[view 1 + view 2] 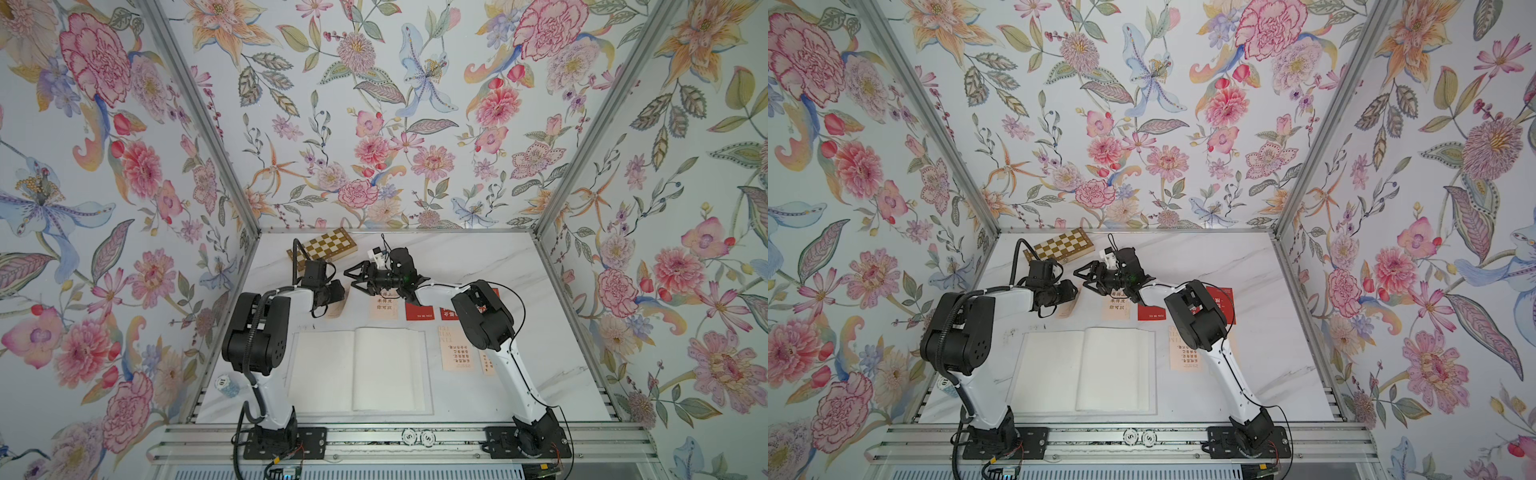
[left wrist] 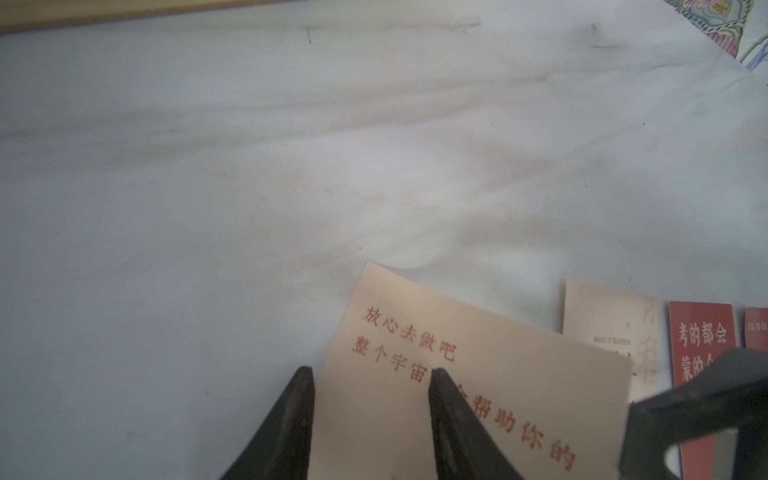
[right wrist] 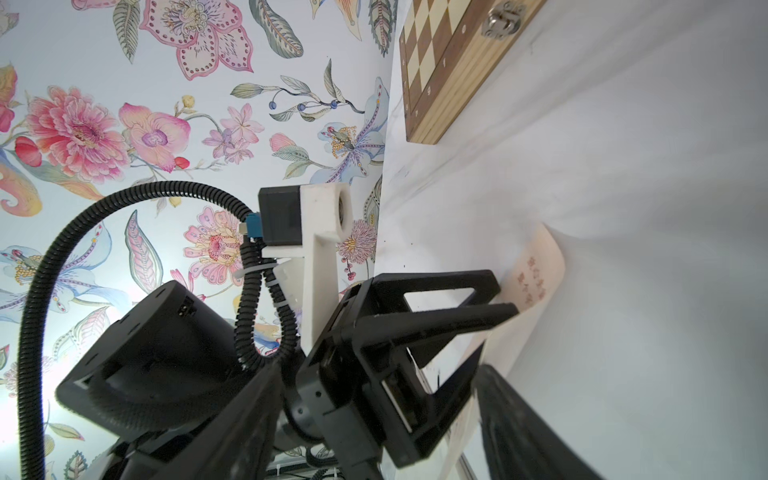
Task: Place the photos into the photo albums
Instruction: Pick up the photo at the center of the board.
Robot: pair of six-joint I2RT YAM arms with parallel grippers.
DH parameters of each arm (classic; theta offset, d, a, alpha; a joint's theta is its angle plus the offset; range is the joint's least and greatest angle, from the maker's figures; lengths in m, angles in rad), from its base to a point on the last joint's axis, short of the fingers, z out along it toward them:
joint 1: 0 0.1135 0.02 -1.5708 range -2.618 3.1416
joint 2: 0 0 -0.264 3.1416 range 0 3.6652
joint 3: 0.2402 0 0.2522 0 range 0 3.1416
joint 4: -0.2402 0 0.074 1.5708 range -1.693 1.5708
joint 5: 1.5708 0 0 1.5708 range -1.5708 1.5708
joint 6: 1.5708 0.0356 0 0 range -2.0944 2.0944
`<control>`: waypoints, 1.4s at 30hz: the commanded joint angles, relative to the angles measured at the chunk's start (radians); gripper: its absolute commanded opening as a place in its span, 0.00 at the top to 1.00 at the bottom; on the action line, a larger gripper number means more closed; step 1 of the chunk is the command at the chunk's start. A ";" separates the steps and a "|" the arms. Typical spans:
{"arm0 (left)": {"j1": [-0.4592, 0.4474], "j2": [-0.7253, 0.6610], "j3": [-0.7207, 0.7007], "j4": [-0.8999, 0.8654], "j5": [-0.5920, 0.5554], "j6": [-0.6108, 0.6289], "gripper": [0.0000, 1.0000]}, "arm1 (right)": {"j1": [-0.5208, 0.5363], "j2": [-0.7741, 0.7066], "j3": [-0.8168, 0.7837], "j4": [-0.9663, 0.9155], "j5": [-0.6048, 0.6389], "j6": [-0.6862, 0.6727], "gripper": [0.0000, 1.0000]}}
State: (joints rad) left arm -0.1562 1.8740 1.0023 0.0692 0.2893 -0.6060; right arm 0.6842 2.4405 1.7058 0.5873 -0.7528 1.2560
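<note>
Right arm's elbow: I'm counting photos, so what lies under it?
Under the right arm's elbow a red photo shows only in part, and one end of a cream photo runs beneath it. Their covered parts, and any other photo there, cannot be seen.

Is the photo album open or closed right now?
Open: the photo album lies spread flat, white pages either side of its fold.

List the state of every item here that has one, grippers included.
photo album: open, lying flat, visible pages blank.
chessboard box: closed, clasp fastened.
cream card: bowed, at the left gripper's tips.
other cards: lying flat, outside the album.
left gripper: jaws apart at the cream card; grip unclear.
right gripper: open, empty.
</note>
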 commanded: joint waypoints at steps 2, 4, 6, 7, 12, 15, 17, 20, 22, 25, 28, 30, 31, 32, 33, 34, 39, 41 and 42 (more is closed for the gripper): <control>0.001 0.024 -0.034 -0.026 0.050 -0.030 0.57 | 0.015 -0.008 -0.017 0.106 -0.016 0.050 0.24; 0.004 0.023 -0.039 -0.015 0.059 -0.038 0.57 | 0.018 -0.003 -0.012 0.110 -0.013 0.053 0.24; 0.007 0.022 -0.043 -0.009 0.069 -0.046 0.57 | 0.022 -0.005 -0.012 0.105 -0.004 0.050 0.23; 0.009 0.022 -0.046 -0.007 0.073 -0.049 0.57 | 0.022 -0.009 -0.016 0.100 0.004 0.045 0.23; 0.020 0.017 -0.059 0.016 0.097 -0.068 0.57 | 0.027 -0.050 -0.065 0.028 0.062 -0.031 0.21; 0.023 0.018 -0.063 0.036 0.116 -0.085 0.58 | 0.034 -0.045 -0.071 0.009 0.072 -0.053 0.21; 0.024 0.019 -0.064 0.039 0.122 -0.089 0.58 | 0.041 -0.040 -0.059 -0.025 0.073 -0.069 0.22; 0.026 0.017 -0.063 0.040 0.123 -0.088 0.58 | 0.051 -0.042 -0.049 -0.093 0.086 -0.110 0.22; 0.026 0.016 -0.065 0.040 0.122 -0.087 0.58 | 0.058 -0.048 -0.042 -0.131 0.091 -0.134 0.21; 0.025 0.015 -0.071 0.043 0.122 -0.088 0.58 | 0.069 -0.051 -0.022 -0.223 0.112 -0.175 0.21; 0.024 0.016 -0.080 0.051 0.125 -0.089 0.58 | 0.071 -0.057 -0.014 -0.286 0.133 -0.197 0.24; 0.025 0.012 -0.086 0.055 0.123 -0.091 0.58 | 0.067 -0.059 -0.014 -0.309 0.144 -0.203 0.29; 0.025 0.011 -0.088 0.056 0.122 -0.092 0.58 | 0.065 -0.058 -0.012 -0.321 0.147 -0.204 0.33; 0.026 0.008 -0.091 0.056 0.122 -0.093 0.58 | 0.061 -0.058 -0.009 -0.329 0.149 -0.207 0.37; 0.026 0.008 -0.093 0.057 0.123 -0.093 0.58 | 0.058 -0.057 -0.009 -0.329 0.148 -0.207 0.43; 0.025 0.006 -0.094 0.058 0.123 -0.095 0.58 | 0.054 -0.057 -0.007 -0.335 0.149 -0.208 0.48; 0.025 -0.006 -0.103 0.059 0.122 -0.098 0.59 | 0.047 -0.043 0.032 -0.388 0.151 -0.227 0.56; 0.025 -0.010 -0.105 0.059 0.122 -0.099 0.59 | 0.043 -0.038 0.044 -0.406 0.152 -0.234 0.60; 0.025 -0.014 -0.106 0.058 0.121 -0.098 0.59 | 0.040 -0.038 0.048 -0.413 0.152 -0.235 0.65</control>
State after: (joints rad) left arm -0.1291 1.8683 0.9283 0.2035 0.3996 -0.6827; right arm 0.7334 2.4088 1.7164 0.2214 -0.6121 1.0424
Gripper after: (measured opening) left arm 0.412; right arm 0.372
